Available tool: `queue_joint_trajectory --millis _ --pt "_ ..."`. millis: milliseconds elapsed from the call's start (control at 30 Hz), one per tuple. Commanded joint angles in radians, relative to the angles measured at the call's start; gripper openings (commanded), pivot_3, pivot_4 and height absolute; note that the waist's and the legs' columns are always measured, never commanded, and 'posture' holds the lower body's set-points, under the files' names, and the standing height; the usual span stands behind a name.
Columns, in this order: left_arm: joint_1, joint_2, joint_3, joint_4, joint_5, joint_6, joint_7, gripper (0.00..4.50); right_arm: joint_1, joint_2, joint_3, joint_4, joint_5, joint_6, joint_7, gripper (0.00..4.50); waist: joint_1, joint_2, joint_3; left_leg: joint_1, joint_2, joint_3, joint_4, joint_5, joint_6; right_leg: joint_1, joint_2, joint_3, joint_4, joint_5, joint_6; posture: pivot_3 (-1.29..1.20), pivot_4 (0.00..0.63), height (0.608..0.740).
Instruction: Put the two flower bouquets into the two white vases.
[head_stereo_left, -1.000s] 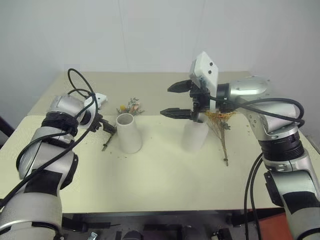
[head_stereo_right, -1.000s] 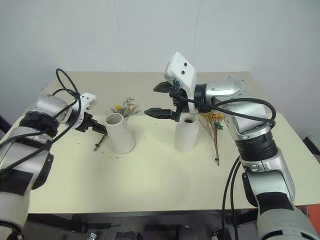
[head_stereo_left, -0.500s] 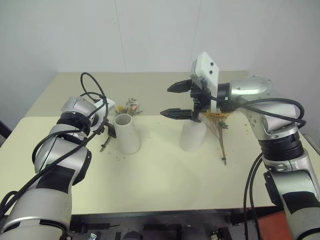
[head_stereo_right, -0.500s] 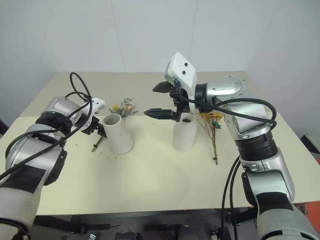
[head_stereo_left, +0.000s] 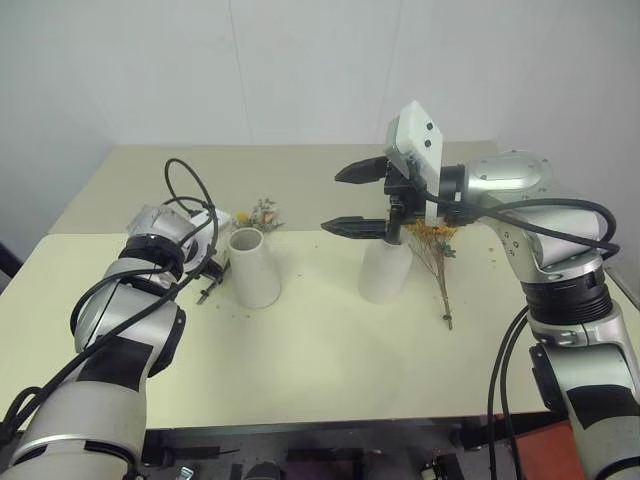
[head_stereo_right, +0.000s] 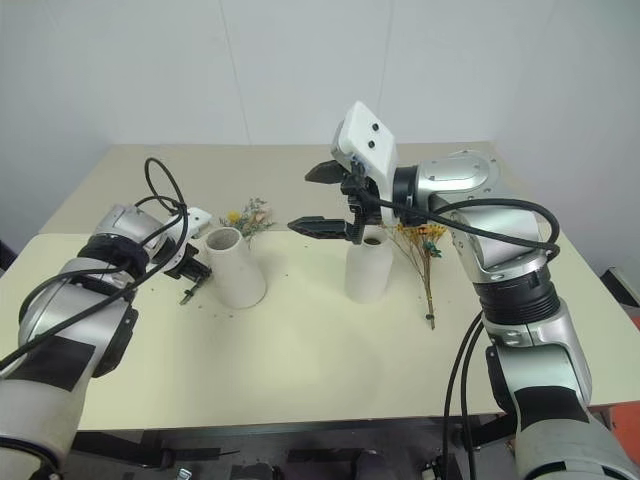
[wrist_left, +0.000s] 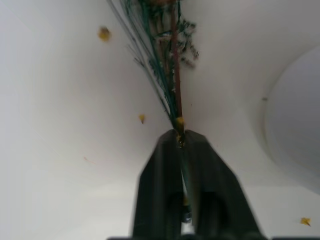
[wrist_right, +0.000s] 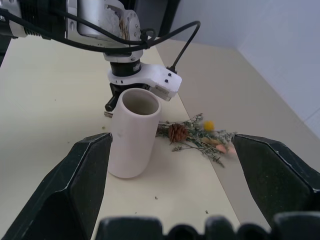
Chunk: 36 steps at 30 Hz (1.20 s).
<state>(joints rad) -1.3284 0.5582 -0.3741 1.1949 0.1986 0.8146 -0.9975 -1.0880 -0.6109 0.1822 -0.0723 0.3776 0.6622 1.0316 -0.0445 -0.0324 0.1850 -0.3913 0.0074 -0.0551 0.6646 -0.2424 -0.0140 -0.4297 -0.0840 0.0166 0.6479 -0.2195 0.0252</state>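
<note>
The left end effector (wrist_left: 181, 142) is down on the worktop (head_stereo_left: 320, 340), in the middle left of the head picture, just beside the wide white vase (head_stereo_left: 255, 266). Its two fingers are squeezed together on the thin stems of the mixed bunch (wrist_left: 167, 65). That bunch lies flat behind the wide vase, with its pine cone and yellow ball pointing toward the middle of the frame (wrist_right: 195, 137).

The right end effector (head_stereo_left: 358, 200) hangs in the air in the upper middle of the frame, with its fingers wide apart and nothing in them. It is above and in front of the narrow white vase (head_stereo_left: 385, 270). The yellow bunch (head_stereo_left: 437, 250) lies flat on the worktop just beside that vase, on its right in the frame.

What could go wrong? The hold is partway up the stems, but I think some stems could still slip out when the bunch is lifted. The stems look thin and dry, so a hard squeeze could snap them. Bits already lie on the worktop. The left end effector is very close to the wide vase, so a swing could knock it over. The flower end is bushy and may catch on the rim.
</note>
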Motion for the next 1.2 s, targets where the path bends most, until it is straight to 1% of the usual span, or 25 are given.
queue_joint_trajectory --millis 33,200,367,467,633,700,733,767,833,900,933,967,1133,1200 --pt "0.015 0.005 0.010 0.002 0.016 0.008 -0.006 0.02 -0.015 -0.012 -0.043 -0.035 0.020 0.007 0.006 4.50 0.000 0.000 0.000 0.000 0.000 0.000 0.000 0.000 0.000 0.000 0.000 0.000 0.000 0.000 0.000 0.00 0.150 0.740" --pt "0.029 0.012 0.017 -0.008 0.020 0.007 -0.014 0.02 -0.014 -0.017 -0.045 -0.034 0.019 0.006 0.013 4.50 -0.001 0.000 0.000 0.001 0.000 0.000 0.000 0.000 0.000 0.000 0.000 0.000 0.000 0.000 0.000 0.00 0.150 0.740" --pt "0.058 0.046 0.012 -0.051 0.032 -0.036 -0.036 0.02 -0.016 -0.012 -0.042 -0.025 0.014 -0.009 0.021 4.50 -0.002 0.000 0.000 0.001 0.000 0.000 0.000 0.000 0.000 0.000 0.000 0.000 0.000 0.000 0.000 0.00 0.150 0.740" --pt "0.071 0.060 0.010 -0.075 0.040 -0.046 -0.044 0.70 -0.018 -0.006 -0.041 -0.019 0.013 -0.017 0.023 4.50 -0.003 0.000 0.000 0.001 0.000 0.000 0.000 0.000 0.000 0.000 0.000 0.000 0.000 0.000 0.000 0.00 0.150 0.740" --pt "0.070 0.058 0.030 -0.085 0.042 -0.037 -0.036 2.28 -0.018 0.001 -0.039 -0.013 0.011 -0.029 0.026 4.50 0.000 0.000 0.000 0.001 0.000 0.000 0.000 0.000 0.000 0.000 0.000 0.000 0.000 0.000 0.000 0.00 0.150 0.740" --pt "0.068 0.054 0.035 -0.081 0.043 -0.039 -0.025 2.88 -0.017 0.003 -0.040 -0.011 0.011 -0.032 0.027 4.50 0.001 0.000 0.000 0.001 0.000 0.000 0.000 0.000 0.000 0.000 0.000 0.000 0.000 0.000 0.000 0.00 0.150 0.740" --pt "0.068 0.053 0.036 -0.079 0.043 -0.038 -0.027 3.11 -0.017 0.003 -0.041 -0.013 0.011 -0.031 0.028 4.50 0.001 0.000 0.000 0.001 0.000 0.000 0.000 0.000 0.000 0.000 0.000 0.000 0.000 0.000 0.000 0.00 0.150 0.740" --pt "0.069 0.051 0.036 -0.078 0.042 -0.040 -0.029 3.10 -0.017 0.003 -0.042 -0.013 0.011 -0.031 0.028 4.50 0.001 0.000 0.000 0.001 0.000 0.000 0.000 0.000 0.000 0.000 0.000 0.000 0.000 0.000 0.000 0.00 0.150 0.740" --pt "0.073 0.050 0.035 -0.087 0.040 -0.038 -0.040 2.88 -0.016 0.003 -0.045 -0.016 0.013 -0.029 0.028 4.50 0.001 0.000 0.000 0.001 0.000 0.000 0.000 0.000 0.000 0.000 0.000 0.000 0.000 0.000 0.000 0.00 0.150 0.740" --pt "0.075 0.048 0.035 -0.093 0.037 -0.036 -0.052 2.32 -0.016 0.002 -0.047 -0.016 0.013 -0.029 0.028 4.50 0.001 0.000 0.000 0.001 0.000 0.000 0.000 0.000 0.000 0.000 0.000 0.000 0.000 0.000 0.000 0.00 0.150 0.740" --pt "0.075 0.046 0.035 -0.093 0.038 -0.035 -0.052 1.93 -0.016 0.002 -0.047 -0.015 0.013 -0.029 0.028 4.50 0.001 0.000 0.000 0.001 0.000 0.000 0.000 0.000 0.000 0.000 0.000 0.000 0.000 0.000 0.000 0.00 0.150 0.740" --pt "0.076 0.044 0.036 -0.093 0.037 -0.034 -0.054 1.66 -0.016 0.001 -0.048 -0.016 0.012 -0.028 0.028 4.50 0.001 0.000 0.000 0.001 0.000 0.000 0.000 0.000 0.000 0.000 0.000 0.000 0.000 0.000 0.000 0.00 0.150 0.740" --pt "0.074 0.041 0.046 -0.090 0.036 -0.031 -0.036 0.02 -0.010 -0.004 -0.051 -0.024 0.014 -0.023 0.027 4.50 -0.001 0.000 0.000 0.001 0.000 0.000 0.000 0.000 0.000 0.000 0.000 0.000 0.000 0.000 0.000 0.00 0.150 0.740" --pt "0.068 0.040 0.059 -0.081 0.036 -0.026 0.001 0.02 -0.008 -0.004 -0.053 -0.027 0.014 -0.022 0.025 4.50 0.000 0.000 0.000 0.001 0.000 0.000 0.000 0.000 0.000 0.000 0.000 0.000 0.000 0.000 0.000 0.00 0.150 0.740"
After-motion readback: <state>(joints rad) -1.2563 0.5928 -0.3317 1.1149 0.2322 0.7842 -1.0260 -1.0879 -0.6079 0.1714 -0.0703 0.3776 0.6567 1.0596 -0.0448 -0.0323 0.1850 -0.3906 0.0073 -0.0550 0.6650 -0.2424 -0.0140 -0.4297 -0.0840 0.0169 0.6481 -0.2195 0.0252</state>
